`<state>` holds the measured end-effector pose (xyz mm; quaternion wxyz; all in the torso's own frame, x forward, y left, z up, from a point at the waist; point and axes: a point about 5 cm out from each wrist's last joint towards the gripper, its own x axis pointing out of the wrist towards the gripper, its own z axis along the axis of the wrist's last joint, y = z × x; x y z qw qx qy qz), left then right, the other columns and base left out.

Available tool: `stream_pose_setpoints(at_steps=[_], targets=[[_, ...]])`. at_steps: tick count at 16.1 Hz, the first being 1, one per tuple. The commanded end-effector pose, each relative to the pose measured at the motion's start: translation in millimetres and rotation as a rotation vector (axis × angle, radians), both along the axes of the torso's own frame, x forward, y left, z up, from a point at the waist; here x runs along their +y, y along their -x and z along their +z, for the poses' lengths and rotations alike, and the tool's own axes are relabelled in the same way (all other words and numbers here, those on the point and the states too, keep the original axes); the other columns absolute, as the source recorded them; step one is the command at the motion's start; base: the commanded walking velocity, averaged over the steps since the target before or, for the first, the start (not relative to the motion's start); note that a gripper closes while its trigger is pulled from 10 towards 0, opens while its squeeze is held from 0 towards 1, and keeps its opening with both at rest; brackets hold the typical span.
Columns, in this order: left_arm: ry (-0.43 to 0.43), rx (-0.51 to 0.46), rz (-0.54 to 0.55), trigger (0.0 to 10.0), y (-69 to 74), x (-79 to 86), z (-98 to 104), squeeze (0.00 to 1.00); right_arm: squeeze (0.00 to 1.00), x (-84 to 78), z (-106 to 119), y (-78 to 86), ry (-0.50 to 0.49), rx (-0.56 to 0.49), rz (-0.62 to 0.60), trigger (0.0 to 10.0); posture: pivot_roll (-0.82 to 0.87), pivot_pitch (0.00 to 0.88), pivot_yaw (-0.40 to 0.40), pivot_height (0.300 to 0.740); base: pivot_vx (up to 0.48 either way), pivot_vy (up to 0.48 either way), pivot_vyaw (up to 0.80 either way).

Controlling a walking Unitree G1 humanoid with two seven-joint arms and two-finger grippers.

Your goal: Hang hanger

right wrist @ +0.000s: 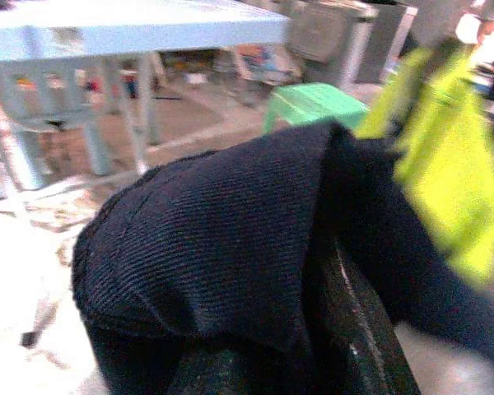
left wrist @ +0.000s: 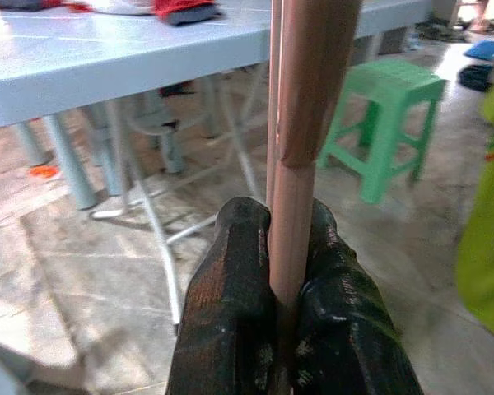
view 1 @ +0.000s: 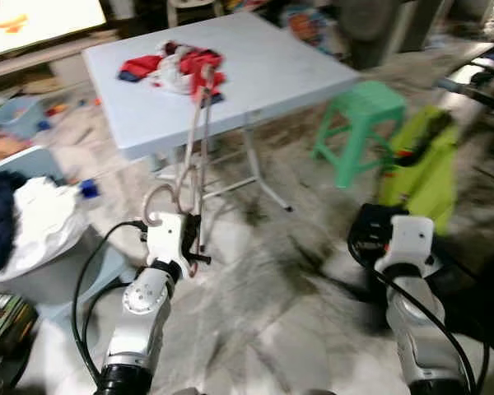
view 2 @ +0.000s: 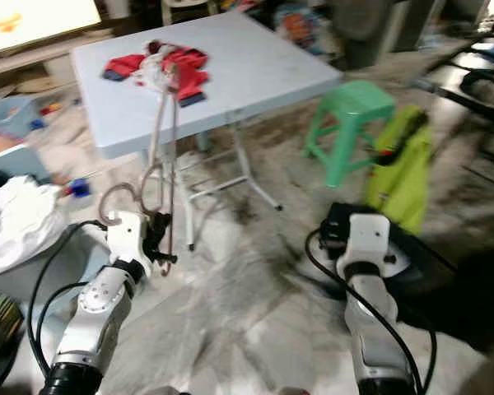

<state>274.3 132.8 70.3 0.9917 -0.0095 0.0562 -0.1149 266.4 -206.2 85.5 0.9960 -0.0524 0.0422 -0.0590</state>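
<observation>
A copper-coloured metal hanger (view 1: 156,202) stands upright in front of me, its top reaching up before the table edge. My left gripper (view 1: 193,234) is shut on the hanger's lower end; the left wrist view shows the metal bar (left wrist: 309,82) squeezed between both black fingers (left wrist: 235,271). My right gripper (view 1: 379,234) is lower right, shut on a dark navy cloth (right wrist: 230,230) that drapes over its fingers and hides most of them.
A light blue folding table (view 1: 272,74) stands ahead with red and white clothes (view 1: 177,66) on it. A green stool (view 1: 358,123) and a yellow-green garment (view 1: 420,164) are to the right. A basket of laundry (view 1: 25,222) sits at my left. Marble floor lies between.
</observation>
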Motion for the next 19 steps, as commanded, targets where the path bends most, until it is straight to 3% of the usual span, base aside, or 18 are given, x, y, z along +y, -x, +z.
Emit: stream_pose_setpoints(at_steps=[1,6,14,15,17,18,19], targets=[[-0.004,-0.023,0.023,10.0,-2.4,4.7,3.8,0.00,0.00,10.7,20.7,-11.3,0.010,-0.098,0.061,10.0,-0.04,0.000,0.059,0.740,0.458,0.000,0.00],[-0.004,-0.036,0.031,10.0,-3.3,5.0,5.6,0.00,0.00,19.9,25.5,-16.4,-0.001,-0.118,0.104,10.0,-0.03,0.000,0.052,0.740,0.458,0.000,0.00],[-0.057,-0.015,0.172,10.0,-5.4,18.8,1.5,0.00,0.00,25.7,28.1,-19.2,0.034,-0.137,0.152,10.0,-0.01,0.000,0.026,0.740,0.429,0.067,0.00],[-0.073,0.018,0.240,10.0,-1.3,26.4,-4.4,0.00,0.00,28.2,27.0,-18.9,0.057,-0.134,0.174,10.0,-0.01,0.000,0.020,0.740,0.000,0.000,0.00],[-0.077,0.030,0.258,10.0,0.6,28.7,-6.3,0.00,0.00,28.9,26.4,-18.6,0.067,-0.133,0.182,10.0,-0.01,0.000,0.020,0.740,0.000,0.000,0.00],[-0.071,0.057,0.249,10.0,15.4,36.9,-10.5,0.00,0.00,25.8,17.8,-10.3,0.084,-0.104,0.188,10.0,0.01,0.000,0.011,0.740,0.000,0.000,0.00],[-0.076,0.066,0.250,10.0,20.2,40.2,-11.9,0.00,0.00,24.2,14.5,-7.2,0.083,-0.092,0.187,10.0,0.02,0.000,0.007,0.740,0.000,0.000,0.00]])
